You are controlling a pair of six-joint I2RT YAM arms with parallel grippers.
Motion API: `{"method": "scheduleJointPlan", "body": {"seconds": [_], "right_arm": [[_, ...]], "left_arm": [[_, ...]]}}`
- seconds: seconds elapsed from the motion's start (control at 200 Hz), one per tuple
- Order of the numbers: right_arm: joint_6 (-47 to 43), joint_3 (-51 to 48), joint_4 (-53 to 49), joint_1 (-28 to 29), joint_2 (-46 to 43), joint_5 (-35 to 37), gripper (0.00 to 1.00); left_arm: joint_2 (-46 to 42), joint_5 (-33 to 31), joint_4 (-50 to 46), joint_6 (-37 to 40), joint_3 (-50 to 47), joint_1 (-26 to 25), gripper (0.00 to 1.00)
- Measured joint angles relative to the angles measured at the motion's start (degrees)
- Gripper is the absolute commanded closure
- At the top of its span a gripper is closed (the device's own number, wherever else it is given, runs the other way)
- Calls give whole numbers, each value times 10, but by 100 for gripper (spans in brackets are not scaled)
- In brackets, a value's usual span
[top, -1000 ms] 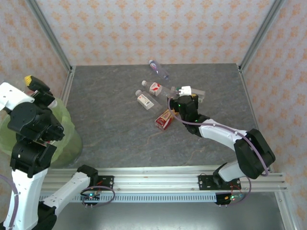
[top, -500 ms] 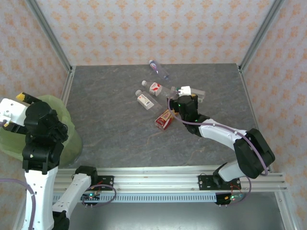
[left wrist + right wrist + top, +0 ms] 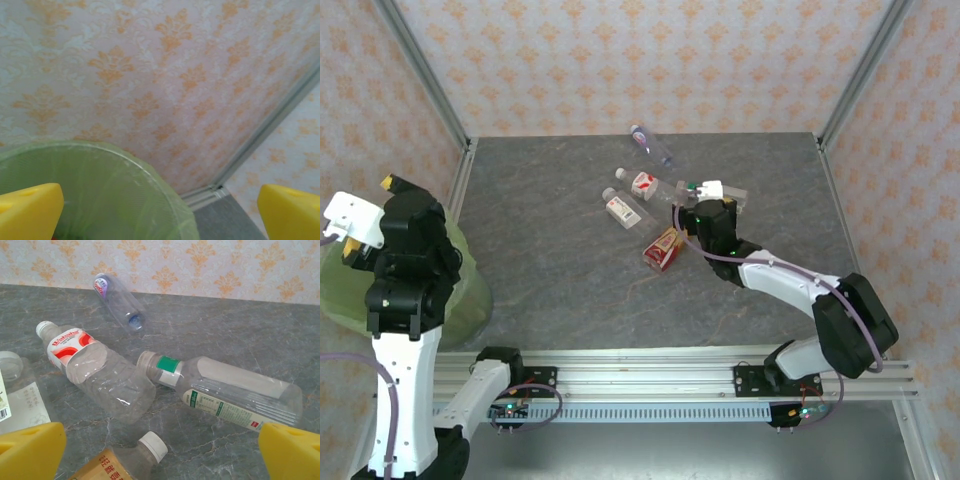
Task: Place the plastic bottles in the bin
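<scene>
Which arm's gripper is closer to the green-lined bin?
Left. The left gripper hangs open just over the bin, beside the table's left edge. The right gripper is far across the table, open over the bottles.

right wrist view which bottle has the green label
The green-label bottle at centre right, green band by its neck; the red-white bottle lies left of it, the orange-label bottle below.

Top external: high, facing down on grey marbled table [image 3: 550,250]. Left wrist: close above round green-bagged bin [image 3: 130,195] beside table's left edge. Right wrist: low over table centre, shared with top.
</scene>
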Motion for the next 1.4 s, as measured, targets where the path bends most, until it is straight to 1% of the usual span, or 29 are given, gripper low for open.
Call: {"method": "scheduleJointPlan", "body": {"seconds": [0.13,0.31,0.56,0.631,0.816,0.936,1.096,1.166,1.241,1.401], "right_arm": [[36,0,-18,-17,0,0,1],[83,2,-46,-37,0,0,1],[136,18,-83,-42,0,-16,1],[163,21,-87,-42,0,-30,0],[265,35,-109,-42,14,-49,3],[325,43,-128,-42,24,-62,5],[395,43,-144,-41,28,-98,8],[416,43,-148,-35,30,-108,8],[435,43,-149,-15,31,-107,7],[468,44,-160,45,37,-71,6]], "left_arm": [[0,63,0,4,23,0,0],[3,165,4,21,26,0,0],[20,277,26,46,27,0,0],[23,315,37,52,27,0,0],[29,419,69,69,23,0,0],[35,464,76,80,23,0,0],[41,518,96,94,12,0,0],[46,543,102,96,6,0,0],[54,565,106,99,2,0,0],[73,590,110,100,0,0,0]]}}
